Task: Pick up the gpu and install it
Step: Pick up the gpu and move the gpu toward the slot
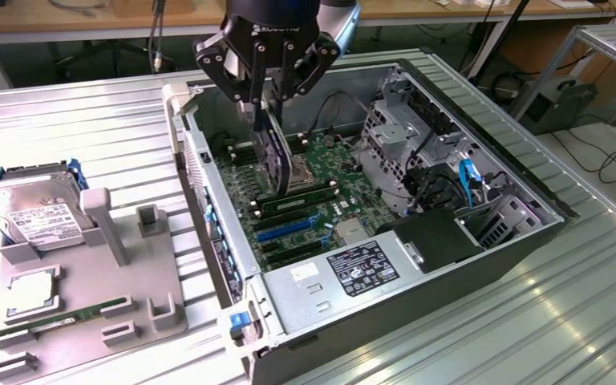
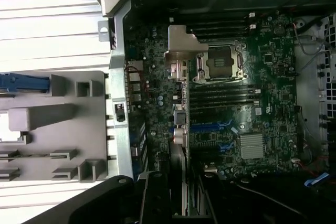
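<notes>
Upper centre of the exterior frame, the gpu (image 1: 273, 156) is being gripped upright by the closed gripper (image 1: 265, 95), being held over the motherboard (image 1: 330, 210) inside the open computer case (image 1: 214, 216).

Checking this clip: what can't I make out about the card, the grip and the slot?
- Exterior view: whether the lower edge of the gpu meets a slot on the motherboard; the card itself hides the spot.
- Exterior view: the arm above the gripper, cut off by the top edge.
- Wrist view: the gpu's faces, seen edge-on; the gripper's dark body covers the grip.
- Exterior view: the label text on the hard drive, too small.
</notes>
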{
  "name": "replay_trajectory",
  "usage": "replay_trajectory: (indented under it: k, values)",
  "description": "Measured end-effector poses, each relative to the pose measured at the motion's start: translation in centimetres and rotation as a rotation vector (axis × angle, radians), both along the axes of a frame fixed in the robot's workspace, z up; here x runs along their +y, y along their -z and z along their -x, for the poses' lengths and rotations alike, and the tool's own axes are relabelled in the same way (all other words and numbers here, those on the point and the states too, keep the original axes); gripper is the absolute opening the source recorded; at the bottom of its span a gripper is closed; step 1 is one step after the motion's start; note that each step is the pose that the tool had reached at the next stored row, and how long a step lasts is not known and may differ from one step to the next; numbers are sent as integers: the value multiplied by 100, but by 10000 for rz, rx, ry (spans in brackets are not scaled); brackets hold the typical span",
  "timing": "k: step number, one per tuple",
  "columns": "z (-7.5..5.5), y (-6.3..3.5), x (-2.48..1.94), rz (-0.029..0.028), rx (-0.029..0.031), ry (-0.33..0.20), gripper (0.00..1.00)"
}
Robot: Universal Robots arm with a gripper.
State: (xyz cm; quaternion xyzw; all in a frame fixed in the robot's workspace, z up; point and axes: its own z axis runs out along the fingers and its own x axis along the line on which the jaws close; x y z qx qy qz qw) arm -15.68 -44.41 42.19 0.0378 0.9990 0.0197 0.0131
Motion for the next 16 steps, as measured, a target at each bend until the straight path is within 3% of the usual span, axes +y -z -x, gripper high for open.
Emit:
replay_trajectory:
  k: [16]
  values:
    - [-141, 62, 7, 1, 0, 1, 26]
